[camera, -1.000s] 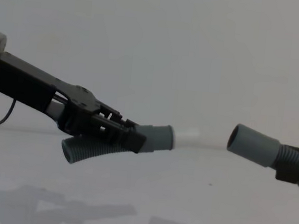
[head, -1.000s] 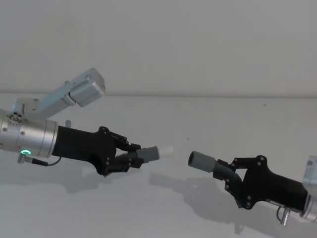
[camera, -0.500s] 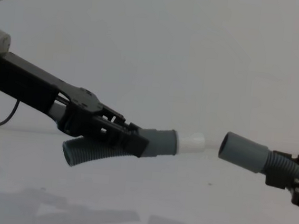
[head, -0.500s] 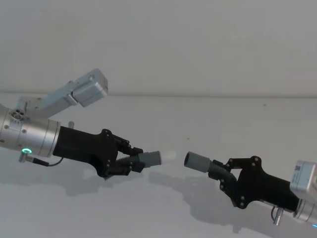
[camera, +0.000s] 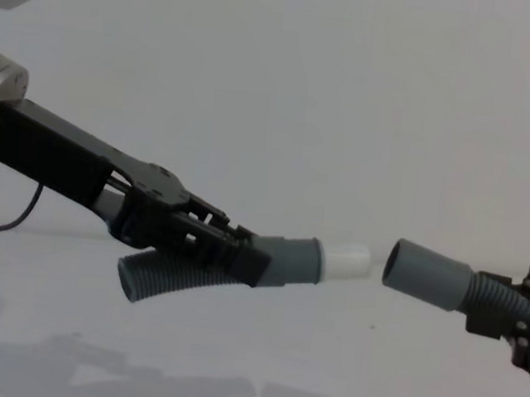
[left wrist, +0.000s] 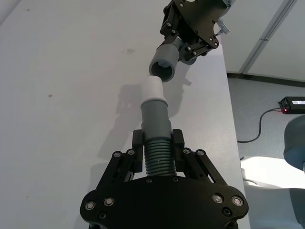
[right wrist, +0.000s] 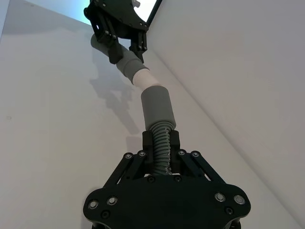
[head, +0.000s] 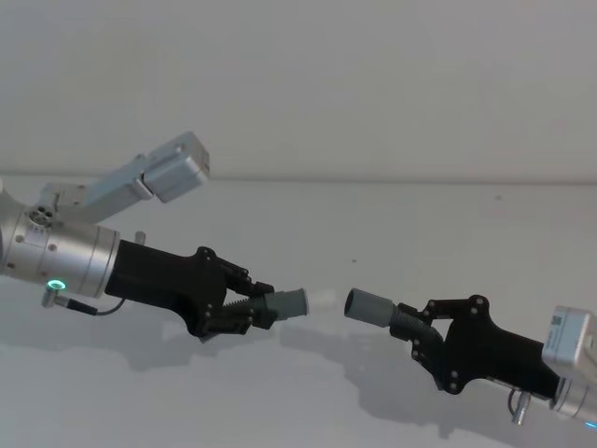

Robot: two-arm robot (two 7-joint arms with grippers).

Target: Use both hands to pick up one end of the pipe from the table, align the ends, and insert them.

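Black end effectors clamped | left: white-tipped pipe | right: open-cuffed pipe

1. White matte table: spreading flat across the scene, carrying soft grey shadows at its near side.
2. Plain white wall: rising at the far side, meeting the table along a faint seam.
3. Grey floor: lying below the table's edge, catching a bright patch of light.
4. Black box with red light: sitting on the floor, trailing a dark cable.
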